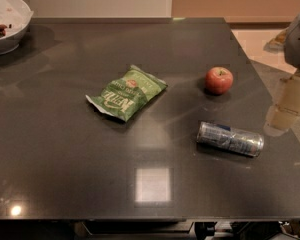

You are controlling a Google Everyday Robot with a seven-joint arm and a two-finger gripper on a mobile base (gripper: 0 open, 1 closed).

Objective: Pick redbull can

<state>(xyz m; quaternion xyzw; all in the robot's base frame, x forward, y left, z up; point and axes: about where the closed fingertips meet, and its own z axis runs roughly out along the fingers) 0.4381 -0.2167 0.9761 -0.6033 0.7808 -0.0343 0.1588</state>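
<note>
redbull can (pixel 230 139) lies on its side, near-right on bench (pixel 65 174), open to a grasp | hand (pixel 282 111) hovers just right of it, seemingly staged for approach | opening: fully open

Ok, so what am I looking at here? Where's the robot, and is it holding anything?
One camera looks down on a dark table. The robot is mostly out of view: only part of its arm shows at the right edge, with the pale claw below it, by the table's right side. Nothing seems held. On the table lie a green chip bag, a red apple and, on its side, the silver-blue redbull can it should pick up. A white bowl sits far left.
</note>
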